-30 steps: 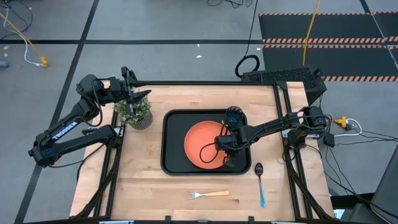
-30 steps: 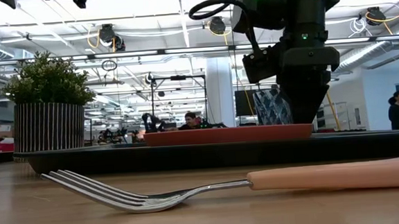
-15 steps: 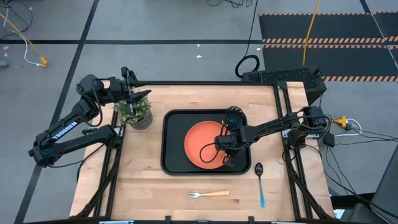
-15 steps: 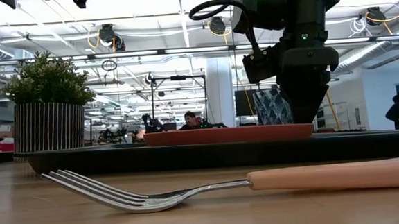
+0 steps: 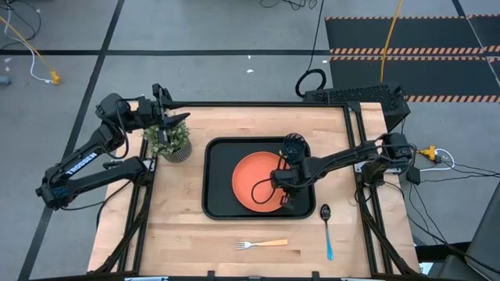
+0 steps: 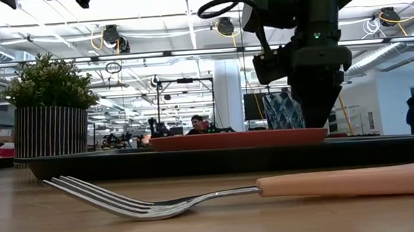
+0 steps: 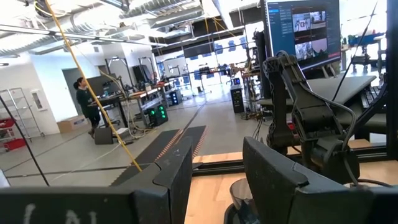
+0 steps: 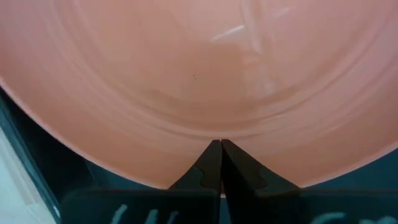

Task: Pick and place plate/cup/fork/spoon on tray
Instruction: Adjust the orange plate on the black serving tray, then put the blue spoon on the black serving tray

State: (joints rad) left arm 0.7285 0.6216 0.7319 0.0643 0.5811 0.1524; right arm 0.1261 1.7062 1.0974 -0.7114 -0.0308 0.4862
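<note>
The orange plate (image 5: pixel 254 179) lies flat in the black tray (image 5: pixel 215 179) at mid-table. A dark cup (image 5: pixel 293 144) stands in the tray's far right corner. My right gripper (image 8: pixel 221 144) is shut and points down at the plate's near right rim (image 5: pixel 283 201). The fork (image 5: pixel 260 244) lies on the wood near the front edge, seen close up in the low view (image 6: pixel 198 199). The blue-handled spoon (image 5: pixel 326 230) lies on the table right of the tray. My left gripper (image 5: pixel 183 119) hangs open, raised above the table's far left, by the plant. My right gripper comes from above, pointing steeply down. Its shut fingertips (image 8: pixel 211 155) stand on the plate's upper surface just inside the near right rim (image 8: pixel 186 134), with nothing between them. The plate rests level in the tray (image 6: pixel 237 139).
A potted plant (image 5: pixel 168 140) in a striped pot stands at the table's far left, left of the tray. Bare wood lies between the tray and the front edge, around the fork. People show in the room beyond the table.
</note>
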